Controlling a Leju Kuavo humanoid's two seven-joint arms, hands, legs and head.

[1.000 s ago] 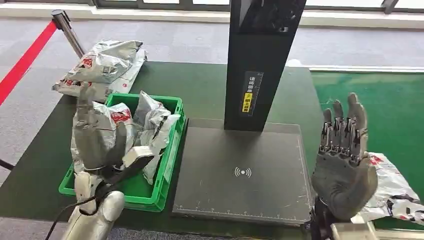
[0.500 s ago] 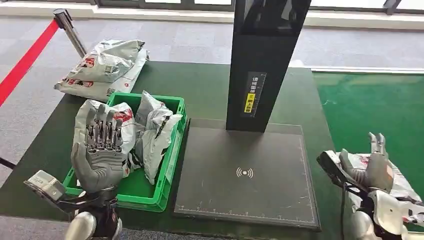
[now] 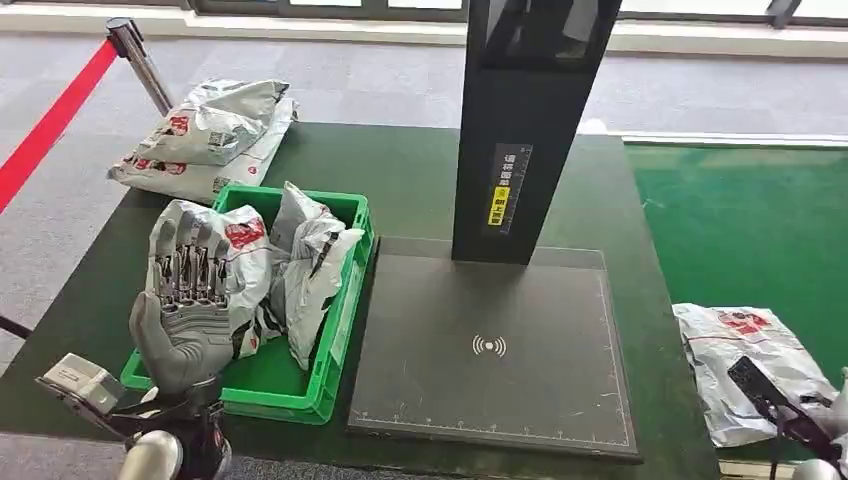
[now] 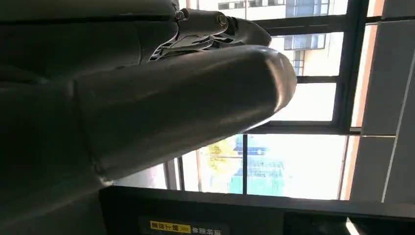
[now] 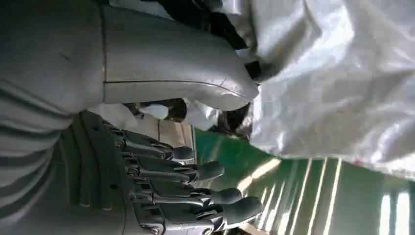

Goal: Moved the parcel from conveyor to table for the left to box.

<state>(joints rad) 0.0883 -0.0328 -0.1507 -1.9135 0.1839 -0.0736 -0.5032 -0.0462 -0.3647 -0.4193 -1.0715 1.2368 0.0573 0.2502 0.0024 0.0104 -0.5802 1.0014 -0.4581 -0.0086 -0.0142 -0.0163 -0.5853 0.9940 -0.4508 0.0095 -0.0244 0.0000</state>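
The parcel [image 3: 745, 365], a grey plastic mailer with red print, lay on the green conveyor [image 3: 740, 215] at the right, just beside the edge of the dark table [image 3: 420, 170]. In the right wrist view the right hand [image 5: 161, 161] was close against the parcel [image 5: 337, 78], thumb touching the wrinkled plastic and fingers [image 5: 195, 171] extended apart below it, gripping nothing. The left hand [image 3: 190, 300] stood upright and open, fingers spread, in front of the green crate [image 3: 335, 330] holding several mailers [image 3: 305, 260]. A black scanner stand [image 3: 525, 120] rose from the dark pad [image 3: 490, 345], and more mailers [image 3: 205, 135] lay at the table's far-left corner.
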